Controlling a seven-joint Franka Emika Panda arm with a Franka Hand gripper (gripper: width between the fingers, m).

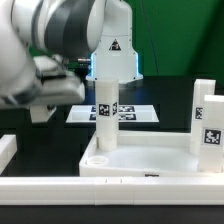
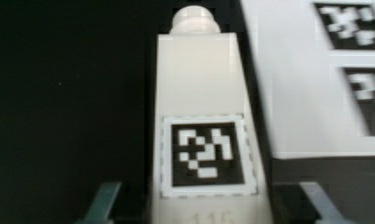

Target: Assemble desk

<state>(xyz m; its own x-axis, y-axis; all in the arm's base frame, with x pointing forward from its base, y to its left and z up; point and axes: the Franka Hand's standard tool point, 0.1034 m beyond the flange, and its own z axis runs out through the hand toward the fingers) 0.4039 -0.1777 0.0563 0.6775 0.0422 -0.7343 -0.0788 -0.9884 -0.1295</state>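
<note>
In the wrist view a long white desk leg (image 2: pixel 202 110) with a rounded peg end and a square tag is held above the black table. My gripper (image 2: pixel 212 205) straddles its near end. Both fingers (image 2: pixel 109 200) are closed on its sides. In the exterior view my arm (image 1: pixel 55 45) fills the upper left, and this leg's end shows below the gripper. The white desk top (image 1: pixel 140 160) lies at the front. One tagged leg (image 1: pixel 105 112) stands upright at its left rear corner. More tagged leg blocks (image 1: pixel 206 120) stand at its right.
The marker board (image 1: pixel 125 113) lies behind the desk top and shows beside the leg in the wrist view (image 2: pixel 326 70). Low white rails (image 1: pixel 60 188) edge the table at the front and at the exterior view's left. The robot base (image 1: pixel 115 50) stands at the back.
</note>
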